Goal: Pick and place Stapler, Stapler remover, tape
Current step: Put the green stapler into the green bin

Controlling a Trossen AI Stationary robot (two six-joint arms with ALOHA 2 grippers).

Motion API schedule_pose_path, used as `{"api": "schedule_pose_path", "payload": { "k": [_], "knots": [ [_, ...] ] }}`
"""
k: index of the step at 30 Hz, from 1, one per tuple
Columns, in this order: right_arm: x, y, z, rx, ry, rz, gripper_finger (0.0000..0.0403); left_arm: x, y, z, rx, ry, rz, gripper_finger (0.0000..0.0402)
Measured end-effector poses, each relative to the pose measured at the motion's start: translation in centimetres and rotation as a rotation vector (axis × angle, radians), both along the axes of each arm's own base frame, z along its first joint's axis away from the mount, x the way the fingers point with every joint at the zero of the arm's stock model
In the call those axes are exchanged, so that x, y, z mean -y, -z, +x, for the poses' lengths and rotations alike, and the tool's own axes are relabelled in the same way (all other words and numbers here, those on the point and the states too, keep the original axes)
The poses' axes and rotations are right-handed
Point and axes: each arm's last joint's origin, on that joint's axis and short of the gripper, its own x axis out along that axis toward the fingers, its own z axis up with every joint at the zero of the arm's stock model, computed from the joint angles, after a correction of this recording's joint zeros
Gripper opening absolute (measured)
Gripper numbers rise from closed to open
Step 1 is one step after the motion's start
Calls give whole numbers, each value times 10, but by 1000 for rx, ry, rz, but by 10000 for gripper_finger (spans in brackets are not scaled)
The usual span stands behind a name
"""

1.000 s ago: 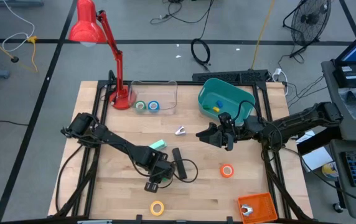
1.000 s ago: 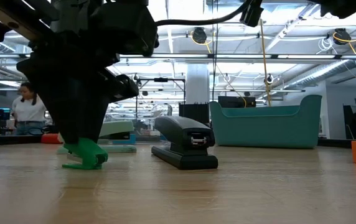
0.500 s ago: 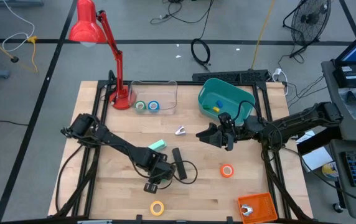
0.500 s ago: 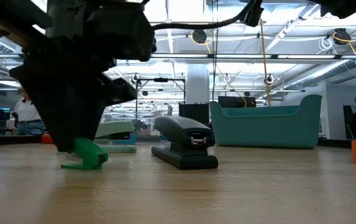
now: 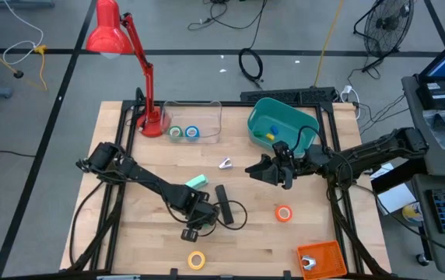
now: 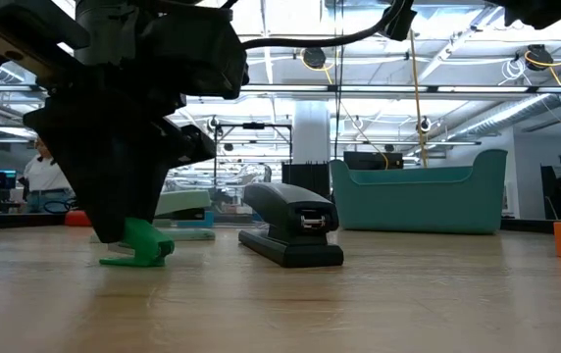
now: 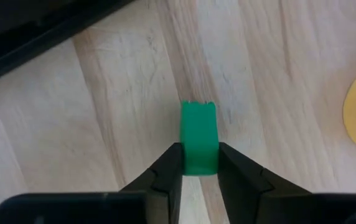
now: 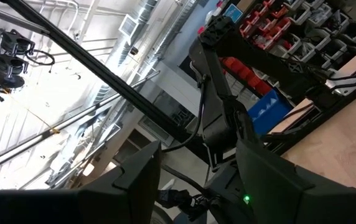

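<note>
Green stapler remover (image 7: 198, 140) sits pinched between left pincer (image 7: 198, 177) fingers.

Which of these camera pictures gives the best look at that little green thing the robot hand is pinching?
The left wrist view: the green piece fills the middle, clamped in the left hand. The low view shows it from the side on the table. In the high view the arm hides it; the right wrist view misses it.

The pale wooden table (image 5: 129, 233) carries a red desk lamp (image 5: 151, 120) at its far left. A clear tray (image 5: 207, 117) stands just right of it, and a teal bin (image 5: 265, 117) farther right. The black stapler (image 5: 224, 204) lies near the middle. An orange tape roll (image 5: 284, 213) lies right of it, a yellow tape roll (image 5: 197, 260) at the near edge, and an orange tray (image 5: 327, 253) in the near right corner.
</note>
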Motion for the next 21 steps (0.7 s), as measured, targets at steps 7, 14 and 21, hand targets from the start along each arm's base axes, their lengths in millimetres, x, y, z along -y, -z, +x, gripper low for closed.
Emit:
{"api": "schedule_pose_path", "payload": {
  "k": [7,14,21],
  "knots": [
    [0,0,0,0,0,0,201,0,0,1,2,-15,-6,69],
    [0,0,0,0,0,0,201,-6,-1,2,-25,-129,-25,79],
    [0,0,0,0,0,0,201,-14,-23,0,-23,-230,-114,68]
  ]
}}
